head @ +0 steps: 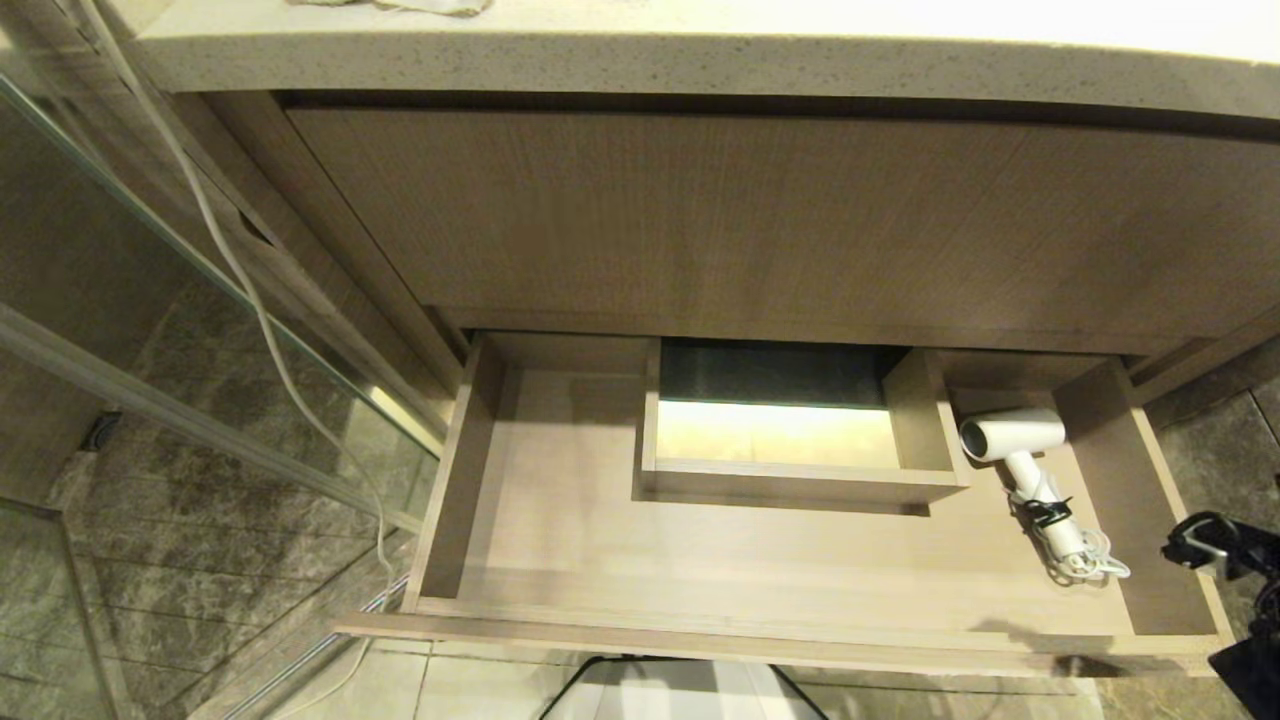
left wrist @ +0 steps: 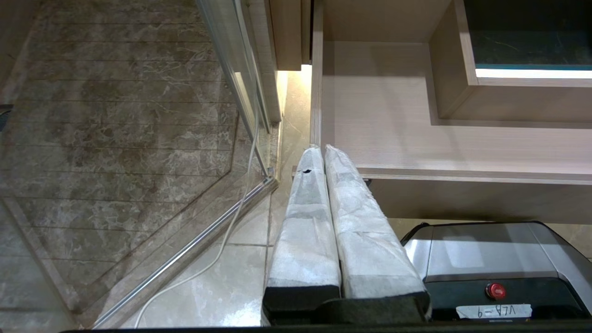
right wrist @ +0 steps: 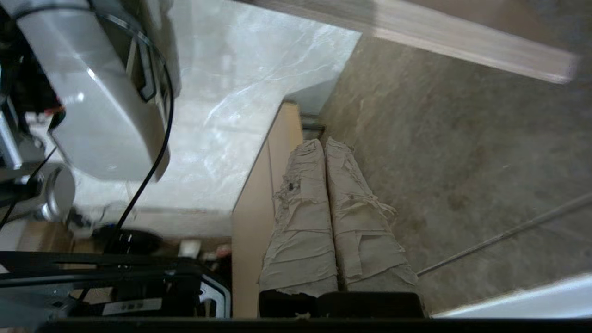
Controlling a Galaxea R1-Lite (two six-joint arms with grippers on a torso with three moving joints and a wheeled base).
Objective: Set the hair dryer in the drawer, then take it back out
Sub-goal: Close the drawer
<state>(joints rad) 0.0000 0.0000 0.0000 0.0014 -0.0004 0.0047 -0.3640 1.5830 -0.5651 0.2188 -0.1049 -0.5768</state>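
Observation:
The drawer [head: 560,540] stands pulled out under the vanity, and its left part shows in the left wrist view [left wrist: 384,115]. The white hair dryer [head: 1015,440] lies on the drawer floor in the right section, barrel toward the back, its coiled cord toward the front. Nothing holds it. My right arm [head: 1225,545] hangs outside the drawer's right end, over the floor. In the right wrist view my right gripper [right wrist: 324,144] is shut with nothing between its taped fingers. My left gripper [left wrist: 322,149] is shut and empty, parked near the drawer's front left corner.
A boxed cutout [head: 790,430] rises at the drawer's mid-back. Above are a taller wood panel [head: 760,220] and the stone countertop [head: 640,60]. A glass partition [head: 200,280] and a hanging white cable [head: 260,320] stand to the left. My base [left wrist: 490,268] sits below the drawer front.

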